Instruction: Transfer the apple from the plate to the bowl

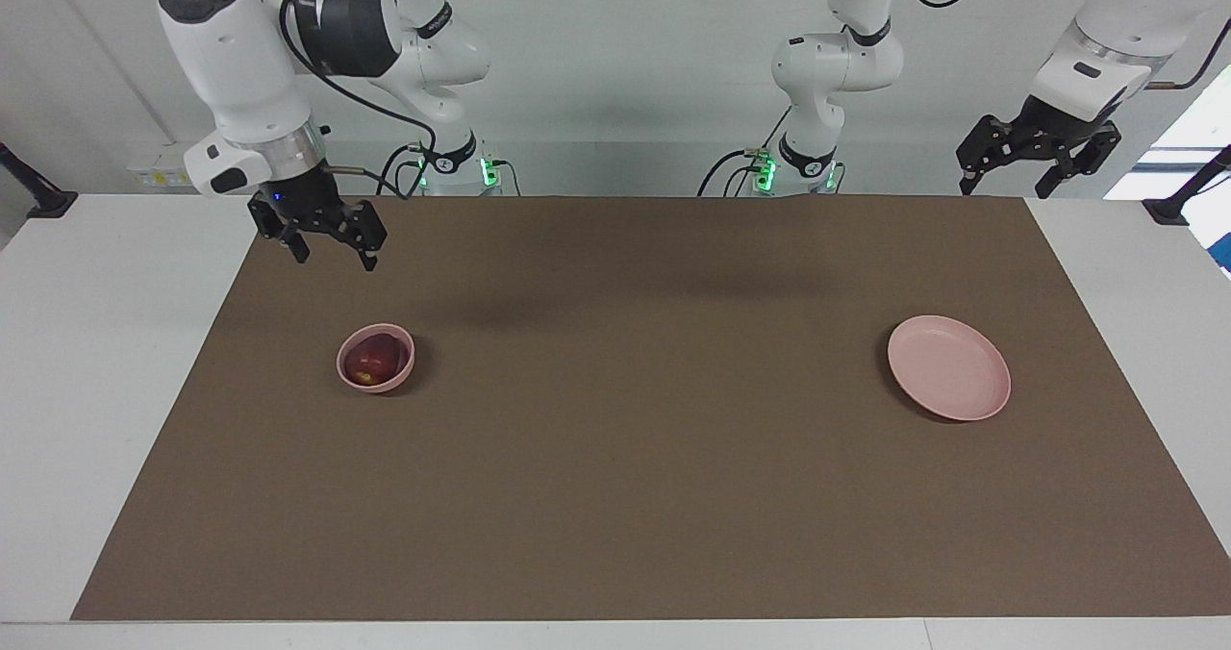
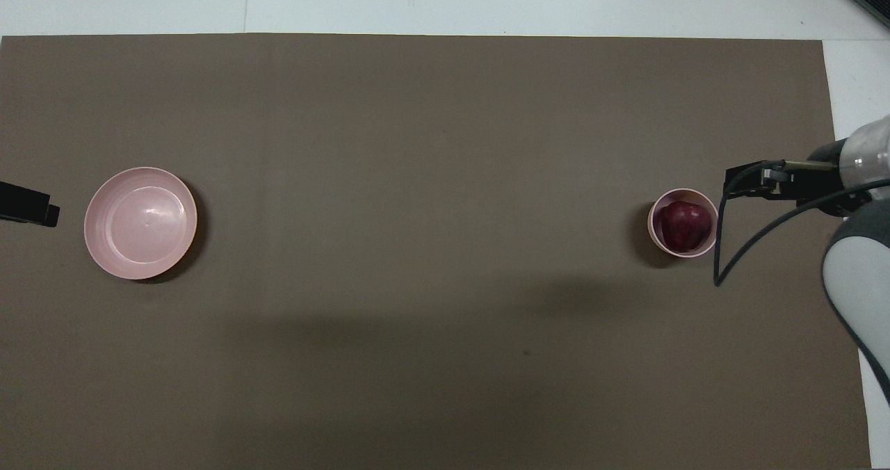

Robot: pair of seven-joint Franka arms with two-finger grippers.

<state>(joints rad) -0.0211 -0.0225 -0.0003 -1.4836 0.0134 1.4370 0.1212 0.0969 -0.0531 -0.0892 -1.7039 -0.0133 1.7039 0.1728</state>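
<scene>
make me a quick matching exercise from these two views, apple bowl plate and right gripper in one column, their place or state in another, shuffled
Things:
1. apple
2. bowl
3. plate
4. right gripper

Places or states:
A. bare, at the left arm's end of the mat
B. up in the air, fingers open, holding nothing
C. lying inside the bowl
D. on the mat at the right arm's end, holding the fruit

Pairs: 1-C, 2-D, 3-A, 4-B

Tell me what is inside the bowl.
The apple sits inside the bowl and fills most of it. The bowl's floor is covered by the apple, so anything beneath cannot be seen.
</scene>
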